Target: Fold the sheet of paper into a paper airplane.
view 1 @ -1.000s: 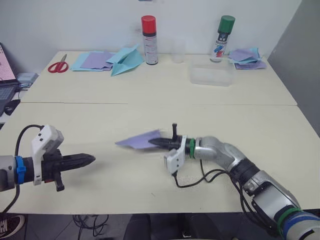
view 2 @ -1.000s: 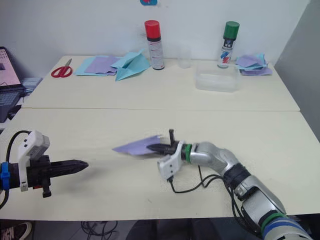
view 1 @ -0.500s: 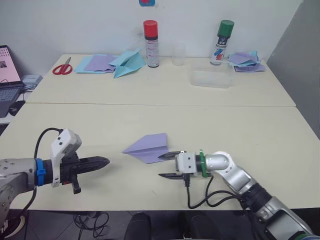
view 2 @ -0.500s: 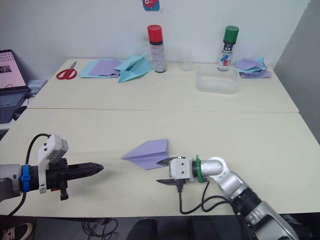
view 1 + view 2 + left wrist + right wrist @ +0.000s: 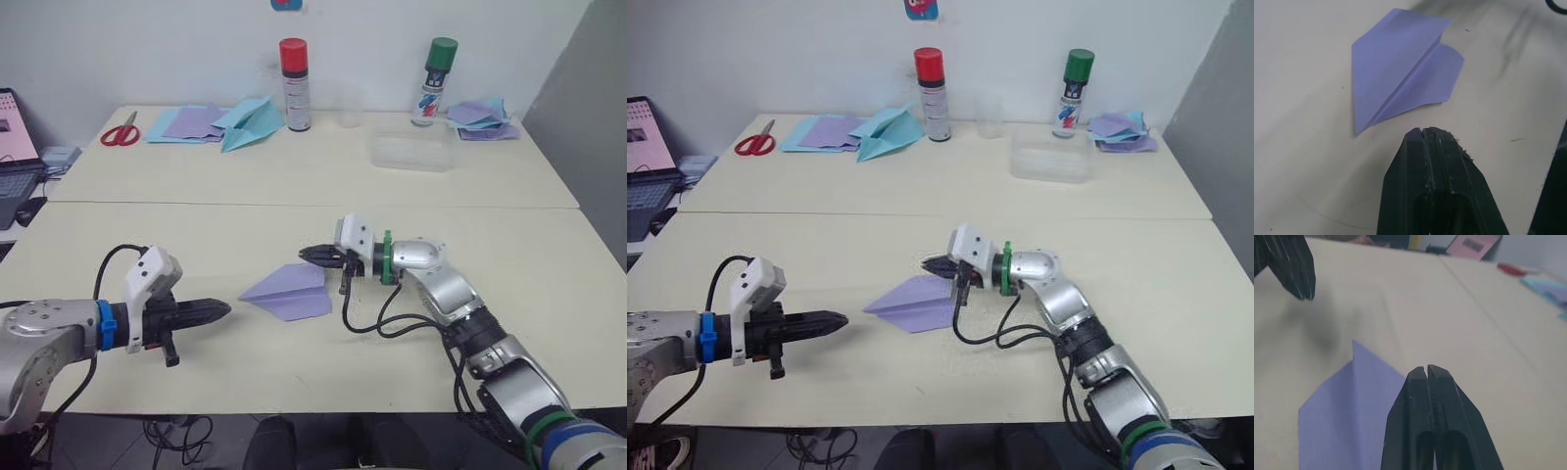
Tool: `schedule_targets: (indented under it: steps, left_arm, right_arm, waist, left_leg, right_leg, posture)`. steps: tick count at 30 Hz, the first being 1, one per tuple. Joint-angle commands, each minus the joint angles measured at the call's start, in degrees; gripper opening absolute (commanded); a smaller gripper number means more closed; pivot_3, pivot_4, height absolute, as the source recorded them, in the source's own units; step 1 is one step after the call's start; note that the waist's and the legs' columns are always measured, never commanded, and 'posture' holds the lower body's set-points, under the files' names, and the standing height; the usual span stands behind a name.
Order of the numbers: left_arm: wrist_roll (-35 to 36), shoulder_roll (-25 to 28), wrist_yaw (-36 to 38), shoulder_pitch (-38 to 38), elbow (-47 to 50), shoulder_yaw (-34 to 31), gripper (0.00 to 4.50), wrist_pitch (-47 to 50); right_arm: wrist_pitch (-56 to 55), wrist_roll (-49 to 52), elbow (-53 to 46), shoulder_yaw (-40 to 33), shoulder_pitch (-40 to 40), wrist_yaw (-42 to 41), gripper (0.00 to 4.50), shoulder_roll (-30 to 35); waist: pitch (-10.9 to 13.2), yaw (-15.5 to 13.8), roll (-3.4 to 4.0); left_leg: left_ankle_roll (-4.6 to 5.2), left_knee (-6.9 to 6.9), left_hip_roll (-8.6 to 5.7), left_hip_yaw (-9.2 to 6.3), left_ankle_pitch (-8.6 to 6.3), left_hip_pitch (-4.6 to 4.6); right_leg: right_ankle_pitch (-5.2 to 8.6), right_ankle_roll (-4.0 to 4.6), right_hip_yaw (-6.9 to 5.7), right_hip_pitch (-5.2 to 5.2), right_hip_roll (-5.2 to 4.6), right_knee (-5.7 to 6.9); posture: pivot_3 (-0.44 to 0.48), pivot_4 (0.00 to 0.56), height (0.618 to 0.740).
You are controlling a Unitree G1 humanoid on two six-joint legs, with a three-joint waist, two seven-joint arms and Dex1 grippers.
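The lavender paper airplane [image 5: 288,290] lies flat on the near table, a small dart with its nose toward my left and its wings spread; it also shows as the paper airplane [image 5: 1400,83] and the paper airplane [image 5: 1347,421]. My left gripper [image 5: 223,311] is shut and empty, its tip a short way left of the nose. Held above the plane's rear edge, my right gripper [image 5: 306,256] is shut with nothing in it. The left gripper [image 5: 1422,132] and the right gripper [image 5: 1427,370] both show their fingers pressed together.
On the far table are red scissors [image 5: 115,130], a pile of blue and purple sheets [image 5: 181,122], a light blue paper plane [image 5: 247,118], a red-capped can [image 5: 293,82], a green-capped can [image 5: 434,78], a clear tray [image 5: 413,150] and more sheets [image 5: 478,114]. A laptop [image 5: 14,147] sits far left.
My right gripper has risen from the table beside the plane's rear, shut, and now hovers above its rear edge. The left gripper has crept closer to the nose. The plane lies still.
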State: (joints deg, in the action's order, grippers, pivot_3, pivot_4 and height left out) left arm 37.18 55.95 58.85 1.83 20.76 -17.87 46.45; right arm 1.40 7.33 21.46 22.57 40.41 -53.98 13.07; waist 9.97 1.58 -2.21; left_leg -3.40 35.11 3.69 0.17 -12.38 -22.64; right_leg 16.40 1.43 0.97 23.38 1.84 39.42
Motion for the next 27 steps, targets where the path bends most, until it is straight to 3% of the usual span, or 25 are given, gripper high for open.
schedule_targets:
  steps: [1,13,19,27]
  left_arm:
    - [-1.8,-1.3,-1.9,-0.9,0.1,0.8,0.0,-3.1]
    - [-6.5,-6.3,-7.0,-2.7,0.4,6.7,0.0,-7.9]
    - [-13.3,-11.6,-12.0,-5.3,-3.9,12.6,0.0,-13.2]
    - [-18.7,-16.3,-15.1,-2.8,-10.2,18.6,0.0,-14.3]
  right_arm:
    - [1.5,-1.4,0.8,0.9,-0.2,-2.2,0.02,-0.4]
    - [6.2,-7.0,-7.1,5.6,-8.2,-4.4,0.02,3.1]
    - [4.8,-9.6,-5.0,4.7,-8.5,-0.8,0.02,2.3]
    - [5.8,-8.8,-7.4,4.7,-9.1,-0.1,0.02,0.0]
  waist:
    - [0.0,0.0,0.0]
    - [0.0,0.1,-0.03]
    - [0.0,0.1,-0.05]
    - [-0.1,0.1,0.0]
  left_leg:
    - [0.0,0.04,0.0,0.01,0.0,-0.06]
    - [0.0,0.11,0.0,-0.02,0.0,0.05]
    - [0.0,0.12,-0.03,0.01,0.0,0.29]
    - [0.0,0.14,-0.02,0.0,0.0,0.39]
  right_leg:
    - [0.0,0.0,0.01,0.04,-0.02,0.0]
    - [0.0,-0.02,-0.01,0.08,0.04,0.29]
    - [0.0,-0.02,0.05,-0.09,0.05,0.41]
    - [0.0,-0.02,0.05,-0.16,0.06,0.48]
  posture:
    - [0.0,0.15,0.74]
    - [0.0,0.15,0.74]
    - [0.0,0.15,0.74]
    - [0.0,0.15,0.74]
